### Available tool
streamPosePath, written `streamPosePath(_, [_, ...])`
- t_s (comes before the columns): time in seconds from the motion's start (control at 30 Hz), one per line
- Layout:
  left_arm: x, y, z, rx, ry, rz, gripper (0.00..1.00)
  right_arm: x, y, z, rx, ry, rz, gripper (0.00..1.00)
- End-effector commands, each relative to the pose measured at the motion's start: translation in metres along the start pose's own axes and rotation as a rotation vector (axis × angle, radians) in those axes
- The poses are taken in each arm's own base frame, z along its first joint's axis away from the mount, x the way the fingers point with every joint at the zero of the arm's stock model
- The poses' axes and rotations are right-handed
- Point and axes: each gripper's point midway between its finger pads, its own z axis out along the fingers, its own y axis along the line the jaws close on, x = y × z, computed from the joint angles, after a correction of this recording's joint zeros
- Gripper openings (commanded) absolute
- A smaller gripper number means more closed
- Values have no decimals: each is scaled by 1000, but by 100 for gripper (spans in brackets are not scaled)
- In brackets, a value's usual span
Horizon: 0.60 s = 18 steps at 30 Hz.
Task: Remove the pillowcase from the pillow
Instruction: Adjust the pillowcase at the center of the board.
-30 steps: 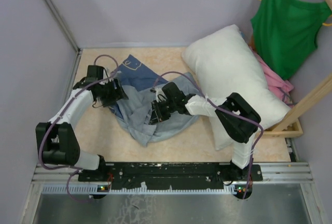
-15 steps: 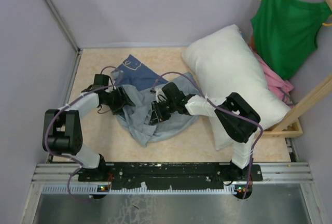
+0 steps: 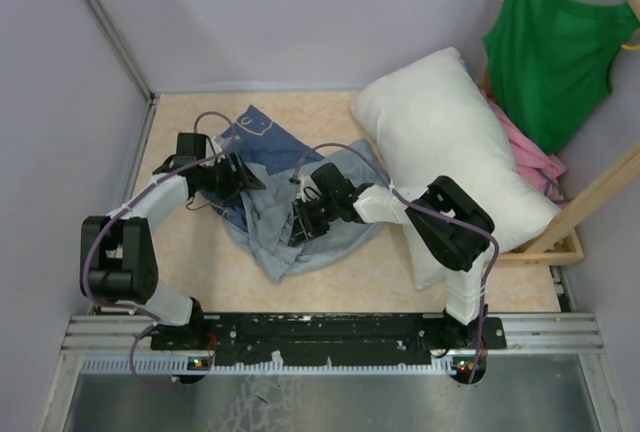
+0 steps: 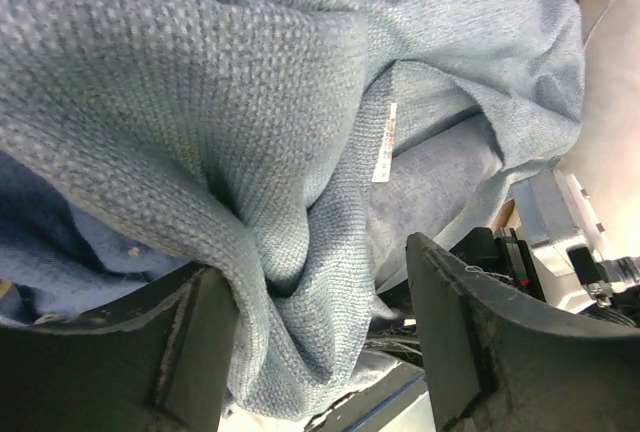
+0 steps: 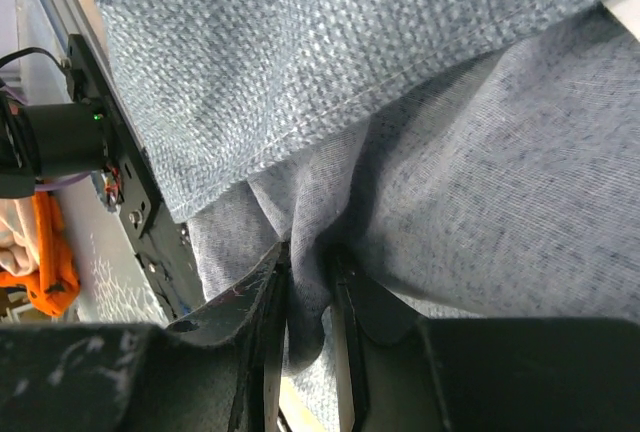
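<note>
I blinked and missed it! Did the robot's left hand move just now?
Yes. Seen from above, the left gripper slid away from the black base rail, toward the back wall, staying over the pillowcase.

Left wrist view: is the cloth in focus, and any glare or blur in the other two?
Left wrist: the pillowcase weave is crisp, the left claw dark and soft-edged, the pillow at the right edge washed out. Right wrist: weave sharp, the right claw in shadow. Top external: even light, no glare, sharp throughout.
</note>
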Motion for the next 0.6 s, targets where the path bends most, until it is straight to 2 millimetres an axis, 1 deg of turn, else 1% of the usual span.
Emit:
streamPosePath(0.0, [9, 15, 16, -3, 19, 16, 67, -14, 12, 2, -44, -24, -46, 24])
streamPosePath(0.03, [11, 22, 20, -23, 27, 17, 61, -15, 13, 2, -46, -25, -48, 24])
streamPosePath(0.07, [13, 27, 22, -35, 34, 21, 50, -15, 13, 1, -45, -26, -48, 24])
streamPosePath(0.1, [12, 27, 23, -33, 38, 28, 34, -15, 14, 2, -45, -25, -49, 25])
streamPosePath(0.13, [10, 24, 23, -25, 35, 36, 20, -16, 14, 1, -46, -26, -50, 25])
streamPosePath(0.17, [6, 19, 21, -11, 27, 47, 4, -17, 15, 1, -46, -28, -50, 25])
streamPosePath(0.2, [1, 13, 17, 2, 14, 59, 0, -18, 16, 1, -49, -32, -50, 25])
streamPosePath(0.3, [-23, -15, -5, 33, -57, 114, 0, -26, 23, 5, -70, -47, -46, 25])
streamPosePath(0.37, [-40, -38, -26, 57, -118, 152, 0, -33, 33, 11, -100, -50, -39, 24])
streamPosePath(0.5, [-69, -89, -76, 139, -267, 208, 0, -48, 60, 27, -180, -69, -2, 27])
streamPosePath(0.57, [-77, -110, -97, 187, -333, 222, 0, -58, 75, 35, -227, -84, 21, 31])
